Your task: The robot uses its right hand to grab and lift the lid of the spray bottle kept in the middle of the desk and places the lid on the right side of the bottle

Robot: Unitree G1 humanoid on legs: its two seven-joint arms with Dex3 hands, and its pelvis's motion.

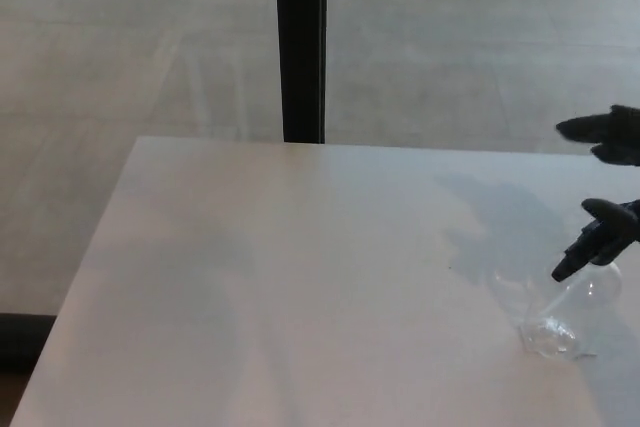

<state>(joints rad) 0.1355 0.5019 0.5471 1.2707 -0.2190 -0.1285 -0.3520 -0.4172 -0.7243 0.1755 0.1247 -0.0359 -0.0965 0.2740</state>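
Your bottle stands on the desk close to the picture's right edge, clear and hard to read against the pale top. Its lid, the black spray head, sits on the neck with its long axis tilted: nozzle tip down and to the left, body rising to the right.

Your right hand comes in from the right edge, just above and slightly behind the lid. One finger shows high up, pointing left, and another dark finger lies lower, right at the top of the lid. They are spread apart with nothing between them, so the hand is wide and empty. Whether the lower finger touches the lid, you cannot tell.

The left hand is out of sight, so the right is the nearer one. Judging from this, you need to come down and slightly forward to close around the lid.
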